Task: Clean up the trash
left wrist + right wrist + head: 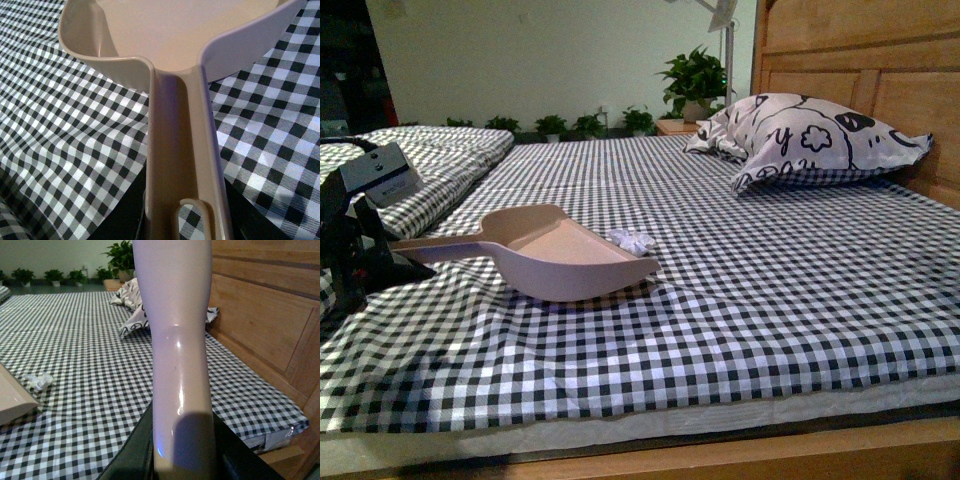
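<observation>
The trash [632,240] is a small white crumpled wad lying on the bed just beyond the far lip of the dustpan [560,262]; whether it touches the lip we cannot tell. We judge it very light and soft, probably paper or tissue, so it should squash under any pinch and skid or roll at a nudge rather than resist. It has no edge worth seeking, so sweeping it into the scoop seems easier than pinching it. The left gripper [400,255] is closed around the dustpan's long handle, and the left wrist view looks straight up that handle to the empty scoop. The right gripper [182,460] is clamped on a smooth, glossy pale tool [175,340] that rises out of frame; we cannot see its far end, so we cannot say what it is. The checked sheet [770,280] is soft and rumpled near the dustpan, so we expect the lip to sit unevenly and the wad could slip under it. Further off, a white pillow [810,135] with black drawings leans by the wooden headboard [880,60]. A folded checked quilt [440,150] lies on the left, and potted plants [695,80] stand along the pale wall behind.
</observation>
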`<state>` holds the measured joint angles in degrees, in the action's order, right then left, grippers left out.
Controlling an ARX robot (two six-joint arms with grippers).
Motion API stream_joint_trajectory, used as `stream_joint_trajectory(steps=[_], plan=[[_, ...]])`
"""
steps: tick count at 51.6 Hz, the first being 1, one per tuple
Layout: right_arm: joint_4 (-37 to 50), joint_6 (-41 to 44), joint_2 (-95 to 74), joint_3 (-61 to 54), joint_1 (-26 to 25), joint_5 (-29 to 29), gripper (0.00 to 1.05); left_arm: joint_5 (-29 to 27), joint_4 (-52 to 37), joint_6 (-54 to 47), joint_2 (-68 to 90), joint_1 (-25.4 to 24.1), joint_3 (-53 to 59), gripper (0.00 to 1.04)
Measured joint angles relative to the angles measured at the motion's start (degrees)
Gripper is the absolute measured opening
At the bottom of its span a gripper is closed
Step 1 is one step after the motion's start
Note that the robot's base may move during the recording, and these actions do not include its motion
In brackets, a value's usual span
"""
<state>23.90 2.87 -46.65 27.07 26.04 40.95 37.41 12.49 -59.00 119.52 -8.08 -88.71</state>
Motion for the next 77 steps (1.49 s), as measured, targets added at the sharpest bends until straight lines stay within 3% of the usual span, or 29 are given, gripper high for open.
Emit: stream_joint_trajectory(steps=[21,71,77], plan=[[0.0,-0.02,0.0,0.0,0.0,0.0,0.2,-0.66,4.26,-0.07,2.36,0.02,-2.16,0.27],[-0.15,-0.04,-0.02,0.02,0.0,0.02,0.2,-1.05,3.58,-0.35,2.86,0.04,-2.23,0.27],[-18.18,-7.67,-2.82,6.45,-1.75,-1.64,0.2,-1.05,3.58,-0.35,2.86,0.04,-2.23,0.27]])
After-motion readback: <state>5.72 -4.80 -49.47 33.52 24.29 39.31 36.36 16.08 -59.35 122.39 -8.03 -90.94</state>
